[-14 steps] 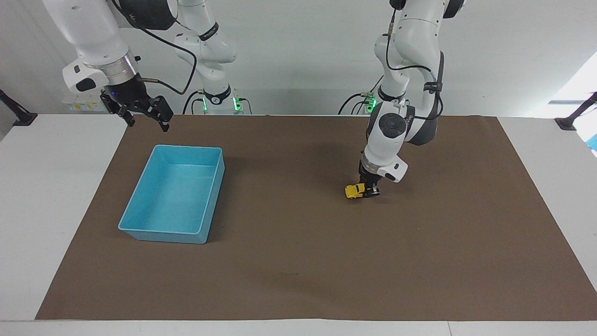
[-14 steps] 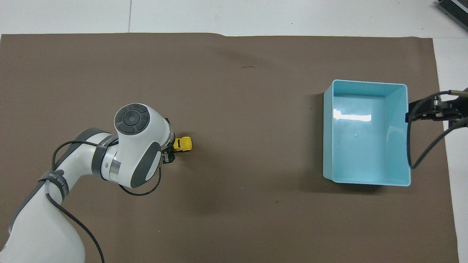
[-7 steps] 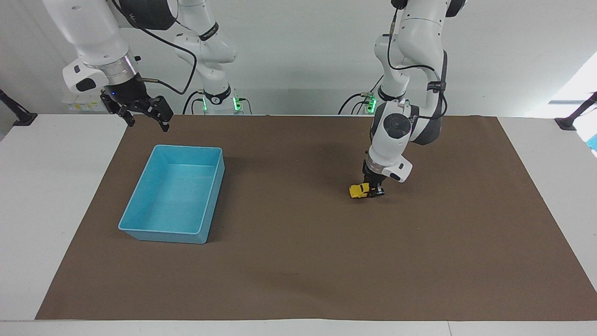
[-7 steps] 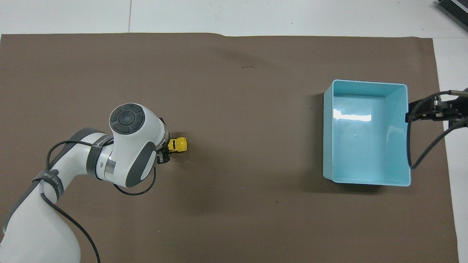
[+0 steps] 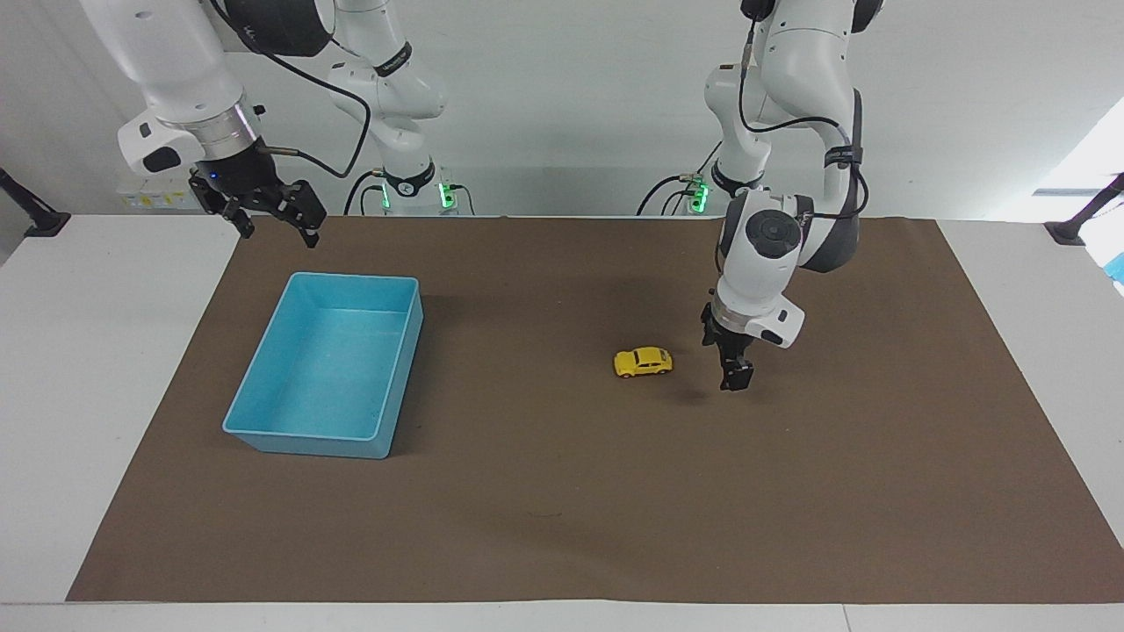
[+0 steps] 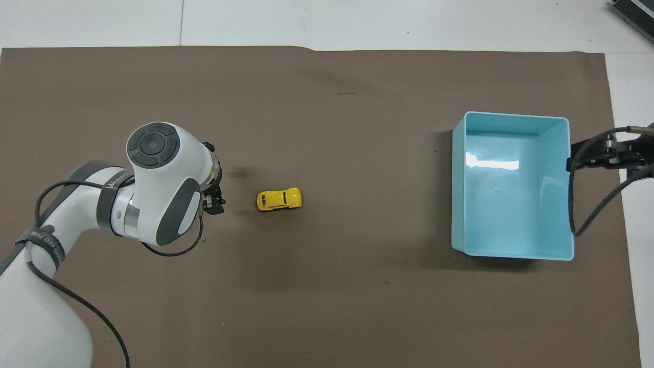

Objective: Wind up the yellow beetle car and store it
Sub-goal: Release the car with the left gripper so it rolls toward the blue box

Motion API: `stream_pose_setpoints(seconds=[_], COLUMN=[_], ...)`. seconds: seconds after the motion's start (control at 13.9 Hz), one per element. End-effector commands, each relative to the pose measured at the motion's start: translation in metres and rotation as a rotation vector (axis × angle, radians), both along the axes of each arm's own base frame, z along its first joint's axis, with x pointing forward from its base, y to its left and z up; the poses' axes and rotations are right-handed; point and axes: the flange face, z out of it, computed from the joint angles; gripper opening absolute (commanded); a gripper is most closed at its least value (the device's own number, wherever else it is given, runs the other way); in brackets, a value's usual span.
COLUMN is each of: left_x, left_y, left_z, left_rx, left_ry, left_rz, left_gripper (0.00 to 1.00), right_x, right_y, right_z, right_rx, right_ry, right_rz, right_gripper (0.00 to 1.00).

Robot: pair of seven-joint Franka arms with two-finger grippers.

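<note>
The yellow beetle car stands on its wheels on the brown mat, free of any gripper; it also shows in the overhead view. My left gripper hangs just above the mat beside the car, toward the left arm's end, a short gap away, open and empty; it shows in the overhead view under the arm's wrist. My right gripper waits open and empty in the air over the mat's edge by the blue bin's rim toward the right arm's end.
An empty light-blue bin sits on the mat toward the right arm's end; it also shows in the overhead view. The brown mat covers most of the white table.
My left gripper dragged the car toward the left arm's end, then let go and lifted away. The car has rolled toward the bin. The right arm has not moved.
</note>
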Motion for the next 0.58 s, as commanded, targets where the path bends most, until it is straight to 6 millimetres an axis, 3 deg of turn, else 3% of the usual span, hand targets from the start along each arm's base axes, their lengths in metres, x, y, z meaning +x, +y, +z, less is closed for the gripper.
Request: stream_pose_setpoints(seconds=[0.0,0.51], left_x=[0.014,0.057], left_y=[0.006,-0.01], left_z=[0.016,0.051], left_rx=[0.031,0.021], left_ry=[-0.024,-0.144], left_rz=[-0.017,-0.039], left_gripper=[1.0,1.0], right_x=[-0.002,-0.003], right_y=[-0.005,-0.004], right_z=[0.001,0.0], right_rx=[-0.002,-0.002], right_ry=[-0.005,-0.006], right_rz=[0.018,0.0], right_gripper=[1.0,1.0])
